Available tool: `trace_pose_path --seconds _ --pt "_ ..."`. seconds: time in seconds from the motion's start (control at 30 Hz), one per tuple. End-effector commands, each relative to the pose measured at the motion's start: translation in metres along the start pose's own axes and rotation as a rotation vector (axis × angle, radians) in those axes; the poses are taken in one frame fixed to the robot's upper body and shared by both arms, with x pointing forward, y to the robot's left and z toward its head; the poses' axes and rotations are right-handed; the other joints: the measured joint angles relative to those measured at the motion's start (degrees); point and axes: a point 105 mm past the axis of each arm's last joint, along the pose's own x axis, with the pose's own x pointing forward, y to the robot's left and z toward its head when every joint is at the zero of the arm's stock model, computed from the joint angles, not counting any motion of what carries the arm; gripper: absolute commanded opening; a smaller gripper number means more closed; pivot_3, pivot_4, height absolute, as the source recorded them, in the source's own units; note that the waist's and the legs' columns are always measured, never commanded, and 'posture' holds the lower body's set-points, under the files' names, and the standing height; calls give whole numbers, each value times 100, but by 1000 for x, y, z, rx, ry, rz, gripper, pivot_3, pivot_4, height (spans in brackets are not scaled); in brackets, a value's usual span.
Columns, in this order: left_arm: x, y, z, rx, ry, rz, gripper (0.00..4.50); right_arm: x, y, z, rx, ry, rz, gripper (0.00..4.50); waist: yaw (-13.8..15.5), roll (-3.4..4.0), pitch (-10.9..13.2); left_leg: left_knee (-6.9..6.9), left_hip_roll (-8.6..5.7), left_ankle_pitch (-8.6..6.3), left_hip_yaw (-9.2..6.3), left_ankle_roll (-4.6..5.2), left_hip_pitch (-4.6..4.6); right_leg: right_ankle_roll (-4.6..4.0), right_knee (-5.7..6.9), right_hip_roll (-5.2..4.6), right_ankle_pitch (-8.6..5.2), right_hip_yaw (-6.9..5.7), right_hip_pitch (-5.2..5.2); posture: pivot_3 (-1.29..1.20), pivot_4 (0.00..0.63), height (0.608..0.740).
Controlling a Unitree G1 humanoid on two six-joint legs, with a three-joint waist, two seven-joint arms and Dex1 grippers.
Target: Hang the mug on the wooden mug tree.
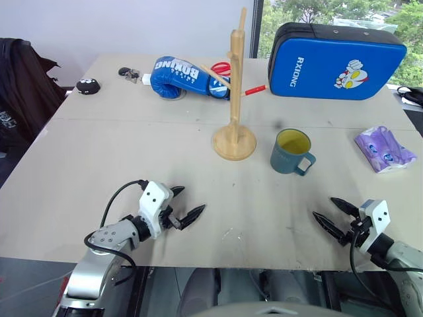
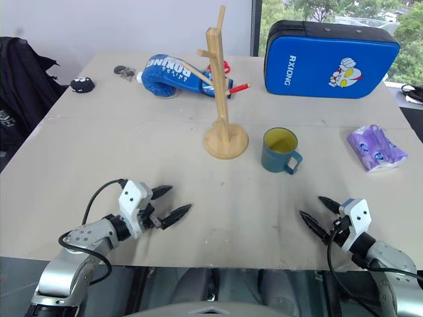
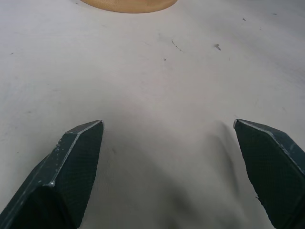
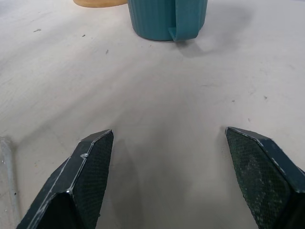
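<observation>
Hidden or cut off: at 9 o'clock a dark draped cloth runs off the edge of the head view. The small black object and the little dark item at 11 o'clock on the worktop are too small to identify. The red-handled scissors are partly covered by the boxing glove and the post. The top of the wooden mug tree nearly reaches the upper edge of the head view; in the left wrist view just a sliver of its round base shows. In the right wrist view the mug is cut off above its lower body.

Left pincer: at 7 o'clock, fingers spread wide, nothing between them, low over bare worktop.

Wooden mug tree: upright at 12 o'clock, centre of worktop, pegs bare.

Mug: upright on the worktop just right of the tree base, not touching it, yellow inside visible, handle toward 5 o'clock.

Blue pad: 1 o'clock, far edge. Purple packet: 3 o'clock.

Right pincer: at 5 o'clock, fingers wide apart, holding nothing, well short of the mug.
</observation>
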Motion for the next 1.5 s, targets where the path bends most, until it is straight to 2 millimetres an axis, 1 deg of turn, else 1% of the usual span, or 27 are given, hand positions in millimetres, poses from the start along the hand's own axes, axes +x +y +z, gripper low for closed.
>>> trace_pose_path --seconds 0.03,0.13,0.47,0.73,0.77,0.87,1.0,1.1,1.17,1.23,1.33,1.5 --pt "-2 -8 2 4 -20 -9 4500 0 0 7 -15 -24 7 3746 -2 0 0 0 0 0 0 0 0 0 0 0 0 0 0 0 150 737" --pt "-5 -6 3 -5 -28 4 4500 2 -1 9 -20 -23 11 3746 -7 1 0 0 1 0 2 0 0 0 -1 -1 0 2 0 0 150 737" --pt "-4 -5 5 0 -36 0 4500 8 -2 10 -28 -26 -13 3746 -6 1 0 0 0 0 1 0 0 0 0 0 0 1 0 0 150 737" --pt "-3 -5 6 9 -33 -5 4500 8 -2 10 -22 -32 -22 3746 -6 1 0 0 0 0 1 0 0 0 0 0 0 1 0 0 150 737" --pt "-3 -6 8 15 -35 -12 4500 8 -2 13 -18 -44 -30 3746 -6 1 0 0 0 0 0 0 0 0 0 1 0 0 0 0 150 737" --pt "0 -12 21 34 -64 -57 4500 17 -1 25 -13 -95 -69 3746 -6 1 0 0 0 0 0 0 0 0 0 1 0 0 0 0 150 737" --pt "7 -29 48 69 -127 -167 4500 39 2 37 -15 -164 -160 3746 -12 -2 -1 0 1 0 -1 0 -1 0 2 0 0 0 -1 0 150 737" --pt "10 -42 64 88 -150 -248 4500 53 5 45 -19 -204 -205 3746 -8 1 0 0 0 0 -2 -1 -2 0 3 1 0 0 -3 0 150 737" --pt "12 -49 75 112 -163 -284 4500 61 0 50 -30 -230 -277 3746 -12 2 1 -1 0 1 -3 -2 -8 0 2 1 0 -1 -8 0 150 737" --pt "14 -49 85 141 -176 -285 4500 69 -3 52 -37 -236 -325 3746 -12 2 1 0 -1 2 -2 -3 -11 0 2 0 0 0 -12 0 150 737" --pt "16 -48 93 161 -185 -284 4500 74 -7 54 -35 -242 -373 3746 -13 3 1 0 -3 2 -3 -4 -9 0 3 1 0 -1 -11 0 150 737" --pt "18 -50 101 182 -192 -280 4500 80 -14 54 -36 -241 -435 3746 -21 4 2 0 -3 3 -1 -5 -11 0 1 1 0 0 -12 0 150 737"
